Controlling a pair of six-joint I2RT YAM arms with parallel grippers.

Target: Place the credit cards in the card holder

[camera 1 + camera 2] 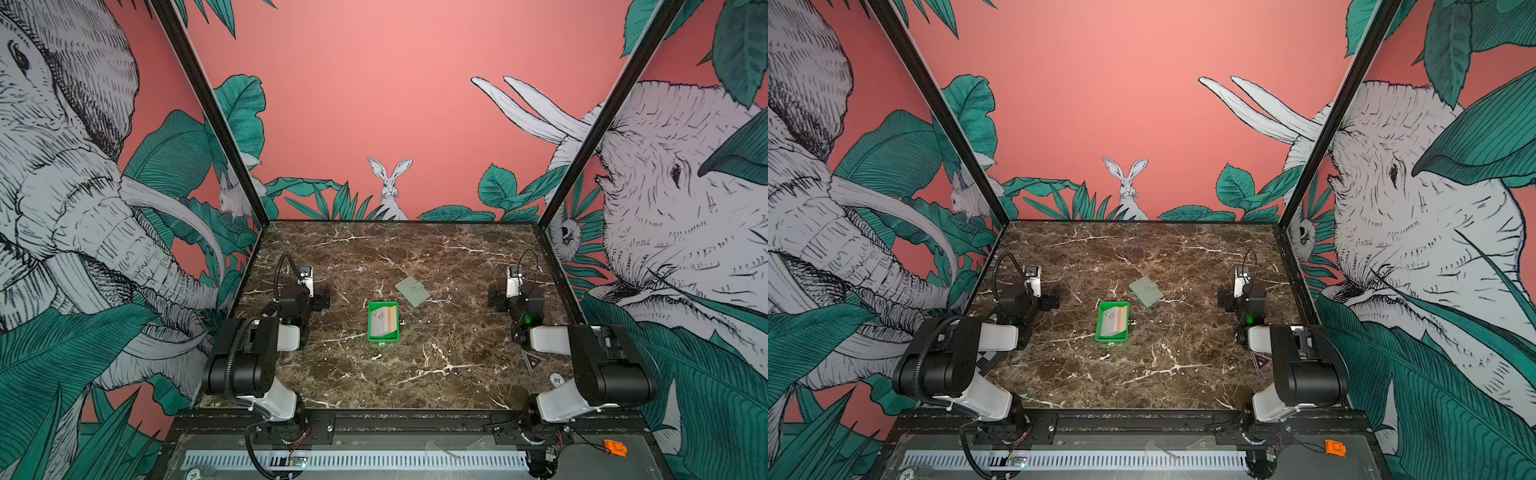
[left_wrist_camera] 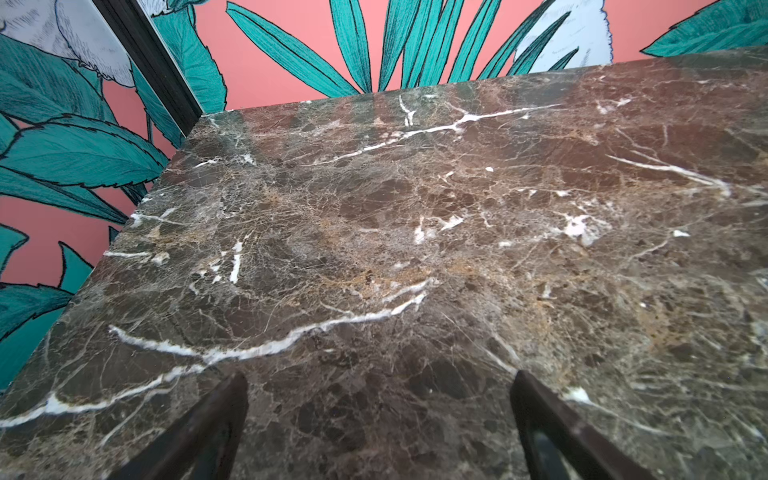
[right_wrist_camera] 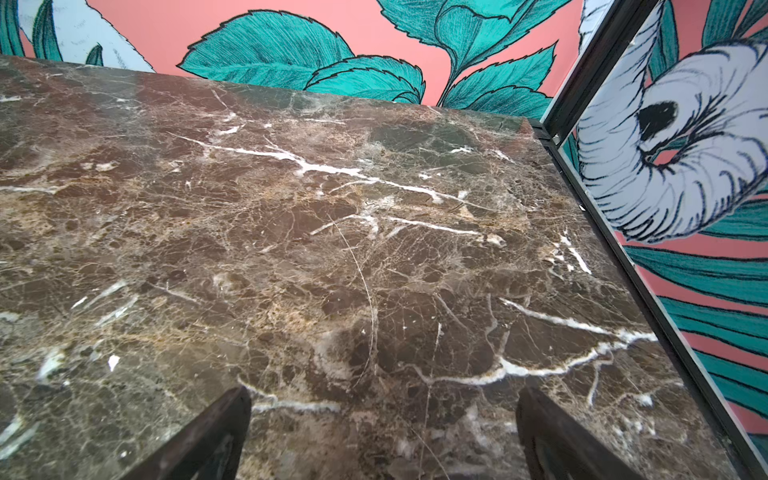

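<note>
Left end effector (image 2: pixel 379 376) and right end effector (image 3: pixel 384 392) spread, empty

Credit cards (image 1: pixel 384 321) lie in a green tray (image 1: pixel 382 338) mid-frame on the table (image 1: pixel 436 374) in both top views. The closed card holder (image 1: pixel 412 291) lies just upper right of the tray, not touching.

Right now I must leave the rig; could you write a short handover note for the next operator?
Left pincer: open, empty, over the marble table.
Right pincer: open, empty too.
Credit cards: stacked in the green tray, mid-table.
Card holder: lying shut beyond the tray, slightly right.
Done: nothing.
Left: open the holder, slide the cards in.
</note>
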